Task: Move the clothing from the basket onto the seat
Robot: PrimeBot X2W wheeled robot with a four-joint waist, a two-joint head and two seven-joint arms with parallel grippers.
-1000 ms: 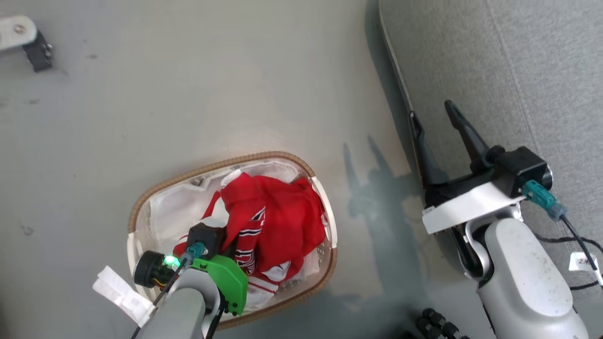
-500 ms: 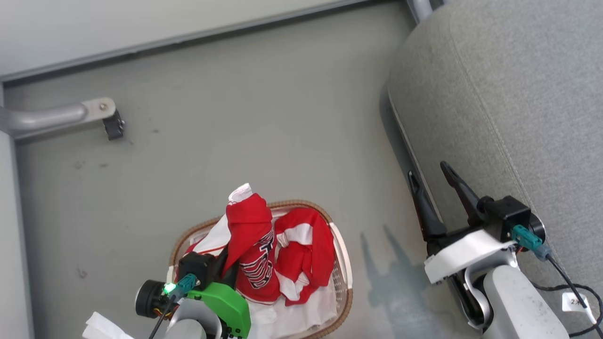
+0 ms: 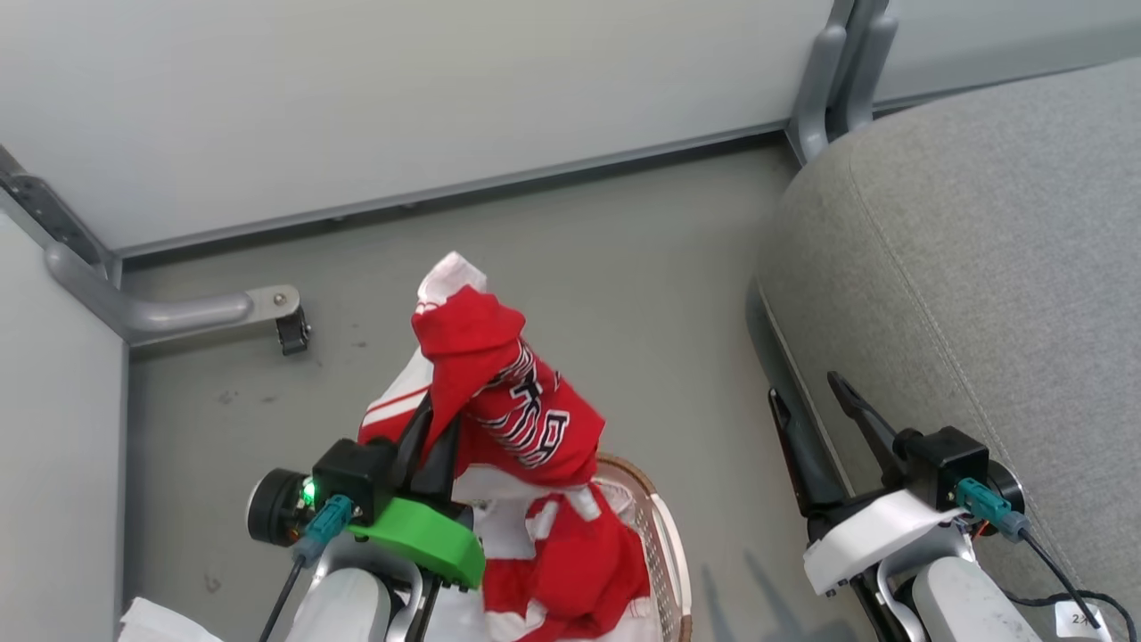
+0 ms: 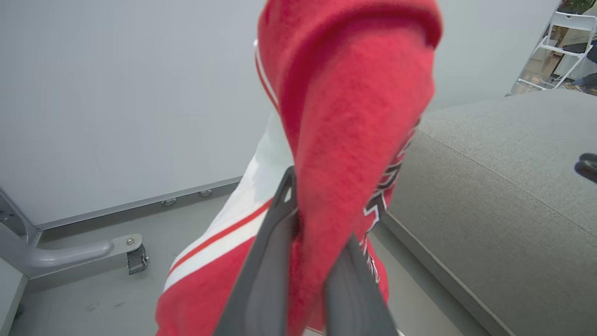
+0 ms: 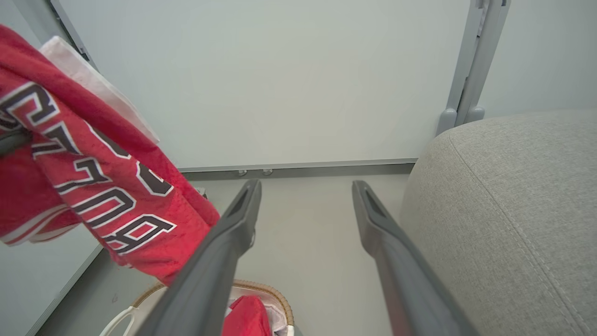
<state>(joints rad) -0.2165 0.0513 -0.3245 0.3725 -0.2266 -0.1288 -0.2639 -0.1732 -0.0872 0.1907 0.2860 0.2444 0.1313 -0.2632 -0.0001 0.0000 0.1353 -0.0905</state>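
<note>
Red soft clothing (image 3: 526, 419) hangs pinched in the left hand (image 3: 437, 421); the right hand (image 3: 805, 390) gapes empty by the woven seat (image 3: 980, 267).

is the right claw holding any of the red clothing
No, the right claw stands open with bare floor between its fingers, and the clothing hangs off to its side.

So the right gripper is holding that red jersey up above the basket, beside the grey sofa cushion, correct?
Not quite: it is the left gripper that holds the red jersey up above the basket, beside the grey sofa cushion. The left wrist view shows it clamped shut on the fabric; in the head view the right gripper stands open and empty.
</note>
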